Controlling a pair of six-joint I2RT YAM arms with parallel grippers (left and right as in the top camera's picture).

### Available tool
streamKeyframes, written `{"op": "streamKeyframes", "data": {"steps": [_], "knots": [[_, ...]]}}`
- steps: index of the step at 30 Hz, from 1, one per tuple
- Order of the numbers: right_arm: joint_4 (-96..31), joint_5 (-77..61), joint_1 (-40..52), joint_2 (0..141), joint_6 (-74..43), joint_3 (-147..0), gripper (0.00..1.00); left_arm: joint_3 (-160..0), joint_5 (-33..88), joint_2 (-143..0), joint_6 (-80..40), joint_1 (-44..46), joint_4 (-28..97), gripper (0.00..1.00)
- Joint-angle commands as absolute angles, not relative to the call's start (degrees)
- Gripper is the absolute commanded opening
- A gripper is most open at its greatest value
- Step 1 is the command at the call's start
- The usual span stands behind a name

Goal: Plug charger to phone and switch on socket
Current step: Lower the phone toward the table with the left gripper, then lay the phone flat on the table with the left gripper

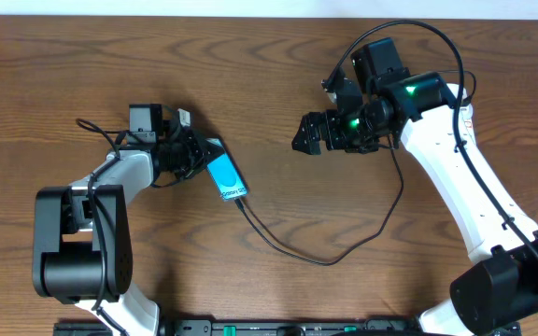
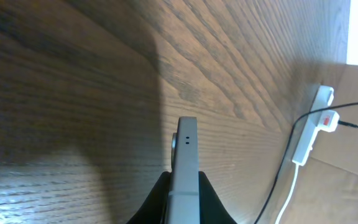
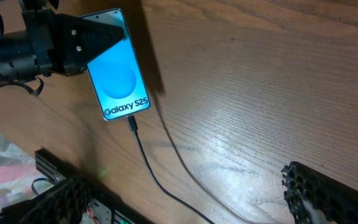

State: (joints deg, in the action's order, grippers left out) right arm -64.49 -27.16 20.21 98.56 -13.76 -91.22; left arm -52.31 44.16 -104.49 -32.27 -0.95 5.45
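- The phone (image 1: 227,179) sits left of centre in the overhead view. The left gripper (image 1: 211,155) has it by the upper end. The left wrist view shows the slim body edge-on between the closed jaws, so they bear on its front and back faces.
- It is a rigid, glass-faced slab, likely light but slick and easy to crack. A hold on the faces wants a modest squeeze, and the glass may slip if the cable pulls.
- The charger (image 1: 325,261) is a thin, limp cable looping over the worktop (image 1: 250,56) toward lower centre. Its plug tip (image 3: 132,124) meets the phone's lower edge and looks seated. If it needs handling, the stiff tip is the place to take hold, not the cord.
- The socket (image 2: 314,124) lies at the right of the left wrist view, well apart from the phone. Its red switch (image 2: 328,118) probably needs a short, firm press.
- The right gripper (image 1: 308,133), upper centre-right overhead, has its jaws spread wide and empty.
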Motion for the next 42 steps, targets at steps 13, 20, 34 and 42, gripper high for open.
{"op": "streamKeyframes", "data": {"steps": [13,20,34,42], "knots": [[-64.51,-27.09,19.99,97.12,-12.75,-91.92,0.99,-54.24,36.56,-104.12,-31.77,-0.78,8.12,0.07],[-64.51,-27.07,20.60,97.12,-12.56,-91.92,0.99,-54.24,34.20,-104.12,-33.93,-0.78,9.19,0.07],[-64.36,-27.11,21.10,97.12,-12.60,-91.92,0.99,-54.24,33.34,-104.14,-34.79,-0.78,11.16,0.07],[-64.34,-27.11,21.10,97.12,-12.60,-91.92,0.99,-54.24,33.36,-104.14,-34.79,-0.78,11.99,0.07]]}}
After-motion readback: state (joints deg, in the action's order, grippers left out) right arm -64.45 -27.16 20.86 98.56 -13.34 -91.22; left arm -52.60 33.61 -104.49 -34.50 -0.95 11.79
